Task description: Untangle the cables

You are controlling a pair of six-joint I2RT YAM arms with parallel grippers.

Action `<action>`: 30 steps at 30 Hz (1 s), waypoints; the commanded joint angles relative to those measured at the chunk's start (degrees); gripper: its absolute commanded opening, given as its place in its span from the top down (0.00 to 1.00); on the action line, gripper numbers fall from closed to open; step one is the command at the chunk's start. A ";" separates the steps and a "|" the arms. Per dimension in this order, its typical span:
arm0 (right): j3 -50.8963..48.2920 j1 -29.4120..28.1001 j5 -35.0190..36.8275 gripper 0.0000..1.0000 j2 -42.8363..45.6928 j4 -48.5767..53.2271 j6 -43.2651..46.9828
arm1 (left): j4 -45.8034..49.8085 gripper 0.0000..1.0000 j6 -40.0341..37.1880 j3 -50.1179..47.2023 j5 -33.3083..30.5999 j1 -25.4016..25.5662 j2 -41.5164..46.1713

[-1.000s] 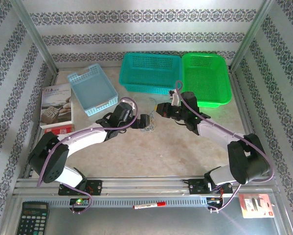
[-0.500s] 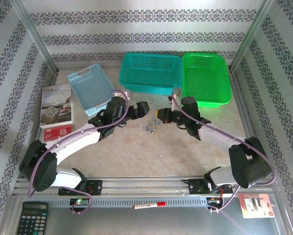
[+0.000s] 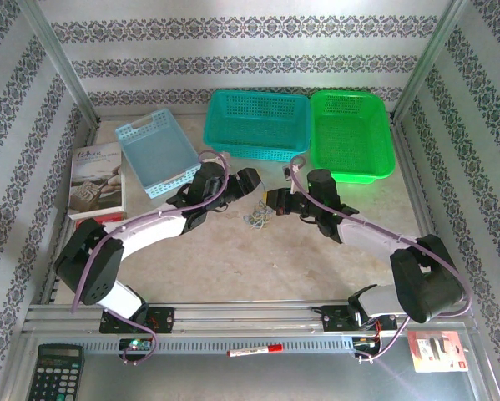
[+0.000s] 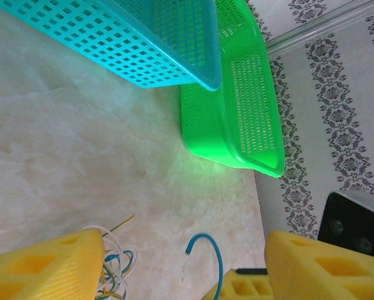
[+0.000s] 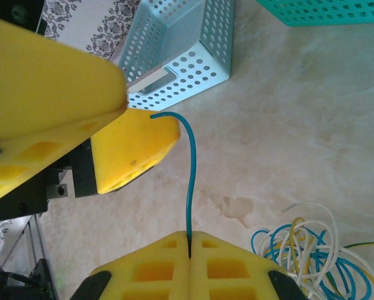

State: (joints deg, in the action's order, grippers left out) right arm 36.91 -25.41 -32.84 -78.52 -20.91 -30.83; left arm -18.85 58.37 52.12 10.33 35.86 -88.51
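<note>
— When looking down from above, spotted the cables (image 3: 258,220) as a small loopy clump on the tabletop (image 3: 233,267), just in front of both hands.
— And the right hand (image 5: 188,240)?
— Pressed together on a single blue strand (image 5: 190,181). Rose from the pinch and curled over toward the left hand (image 3: 249,180).
— Gripping too?
— No, spread apart. Straddled that blue strand without touching it. Noted the rest of the clump just beside one of its yellow fingers (image 4: 49,265): blue, white and yellow-tan loops, all mixed.
— Anything nearby?
— Teal basket (image 3: 256,125) and green basket (image 3: 350,134) beyond, apart from the wires.
</note>
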 commanded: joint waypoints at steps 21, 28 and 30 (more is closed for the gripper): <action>-0.96 -0.78 -1.43 1.00 0.41 -3.66 1.63 | -10.00 0.59 5.26 2.22 0.03 -0.96 -5.17; -0.96 -0.87 -1.61 1.00 -0.22 -4.04 1.31 | -10.59 0.72 5.15 3.24 0.83 -0.96 -6.32; -1.05 -0.98 -1.53 1.00 -0.32 -4.21 1.30 | -10.76 0.77 5.17 3.39 1.05 -0.95 -6.50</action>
State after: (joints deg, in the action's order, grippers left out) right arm 36.56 -25.67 -32.93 -78.52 -22.96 -30.02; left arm -26.55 63.48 53.78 10.52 35.51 -94.17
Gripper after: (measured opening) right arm 0.052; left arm 0.245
